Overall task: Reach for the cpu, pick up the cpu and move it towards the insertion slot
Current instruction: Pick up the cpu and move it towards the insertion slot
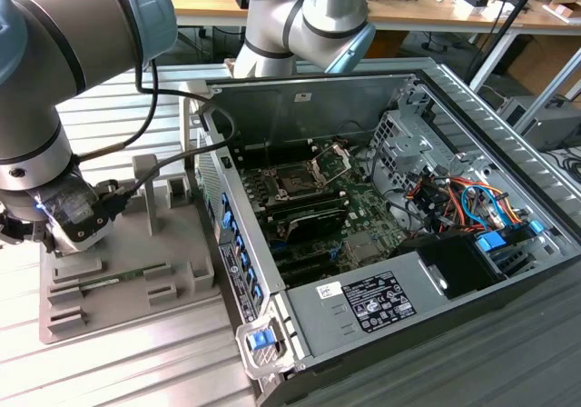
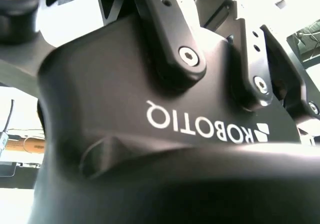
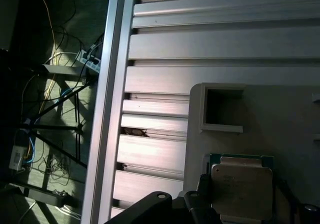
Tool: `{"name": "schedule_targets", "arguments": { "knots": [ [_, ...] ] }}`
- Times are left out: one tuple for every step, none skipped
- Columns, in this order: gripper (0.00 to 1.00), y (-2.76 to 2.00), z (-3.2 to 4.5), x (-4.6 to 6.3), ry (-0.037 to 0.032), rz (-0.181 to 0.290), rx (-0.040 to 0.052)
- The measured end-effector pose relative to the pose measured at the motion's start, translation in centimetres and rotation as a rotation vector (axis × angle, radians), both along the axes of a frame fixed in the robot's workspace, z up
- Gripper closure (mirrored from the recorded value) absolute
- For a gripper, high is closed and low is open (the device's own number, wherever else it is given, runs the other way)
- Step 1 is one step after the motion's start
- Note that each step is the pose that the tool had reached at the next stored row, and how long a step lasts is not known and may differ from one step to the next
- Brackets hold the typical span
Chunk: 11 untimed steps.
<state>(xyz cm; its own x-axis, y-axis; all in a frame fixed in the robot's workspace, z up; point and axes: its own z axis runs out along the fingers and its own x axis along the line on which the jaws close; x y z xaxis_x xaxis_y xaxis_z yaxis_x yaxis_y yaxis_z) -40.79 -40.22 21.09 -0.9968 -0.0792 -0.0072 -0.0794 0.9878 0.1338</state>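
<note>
The cpu (image 3: 241, 190) lay flat in a shallow recess of the grey tray (image 3: 280, 114), directly under the tool (image 3: 252, 211). The tool's dark fingers (image 3: 204, 199) stood apart on two opposite sides of the chip and did not yet grip it. The tray rested on the slatted metal table (image 3: 225, 44), near the table's edge, while the insertion slot (image 1: 295, 182) was well apart, inside the open computer case (image 1: 363, 107) beside the tray.

grey tray (image 1: 186, 234): on slatted table (image 1: 136, 371) | memory stick (image 1: 123, 280): in tray | computer case (image 1: 300, 107): open
</note>
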Motion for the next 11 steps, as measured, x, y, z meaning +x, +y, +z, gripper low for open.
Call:
{"name": "schedule_targets", "arguments": {
  "knots": [
    [0.45,0.00,0.05,0.00,0.0000,0.000,0.0011],
    [0.45,0.00,0.07,0.00,-0.0001,0.000,0.0019],
    [0.45,0.00,0.10,0.00,-0.0001,0.000,0.0025],
    [0.45,0.00,0.14,0.00,-0.0001,0.000,0.0038],
    [0.45,0.00,0.16,0.00,0.0000,0.000,0.0044],
    [0.45,0.00,0.18,0.00,-0.0001,0.000,0.0050],
    [0.45,0.00,0.20,0.00,0.0000,0.000,0.0058],
    [0.45,0.00,0.22,0.00,-0.0001,0.000,0.0064],
    [0.45,0.00,0.27,0.00,0.0000,0.000,0.0075],
    [0.45,0.00,0.31,0.00,0.0000,0.000,0.0087],
    [0.45,0.00,0.34,0.00,0.0000,0.000,0.0098]
  ]
}}
